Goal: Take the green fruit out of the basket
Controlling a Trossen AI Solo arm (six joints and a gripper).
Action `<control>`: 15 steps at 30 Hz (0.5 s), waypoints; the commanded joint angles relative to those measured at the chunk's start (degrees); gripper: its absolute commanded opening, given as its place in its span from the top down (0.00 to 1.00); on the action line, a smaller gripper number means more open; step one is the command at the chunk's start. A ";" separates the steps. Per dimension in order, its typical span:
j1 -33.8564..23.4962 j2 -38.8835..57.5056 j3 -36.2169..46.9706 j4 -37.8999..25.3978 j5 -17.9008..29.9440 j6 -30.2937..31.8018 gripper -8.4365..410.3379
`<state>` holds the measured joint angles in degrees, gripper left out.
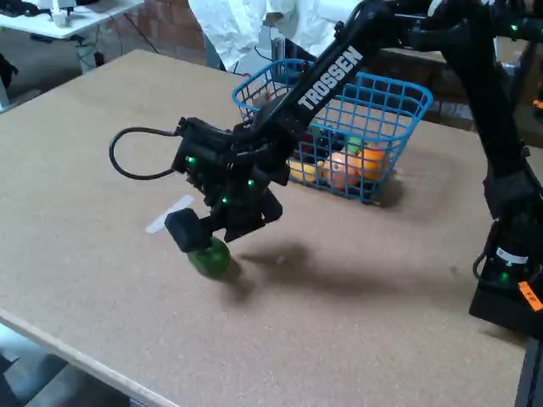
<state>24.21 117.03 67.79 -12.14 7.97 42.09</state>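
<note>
Nearest the fixed view, the green fruit [210,257] sat on the table [76,170], outside the basket [386,106] and well apart from it. The gripper [202,237] pressed down on its top, fingers opening. The fruit's upper half was hidden, so its long axis was unreadable. Behind, the arm [331,76] reached forward and down across the basket's front.

table: tan board top [102,136] | back: white desk [76,19], brick wall [182,25]

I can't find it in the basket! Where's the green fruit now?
In the fixed view, the green fruit sits on the table, lower left of the basket, under the gripper.
</note>
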 commanded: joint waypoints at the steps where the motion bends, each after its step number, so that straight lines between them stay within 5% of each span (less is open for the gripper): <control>1: 0.00 0.00 0.00 -0.35 0.61 -0.28 0.23; 15: 0.00 -4.15 0.46 -0.11 3.17 -1.95 0.23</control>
<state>24.18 114.91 68.16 -12.38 10.33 41.47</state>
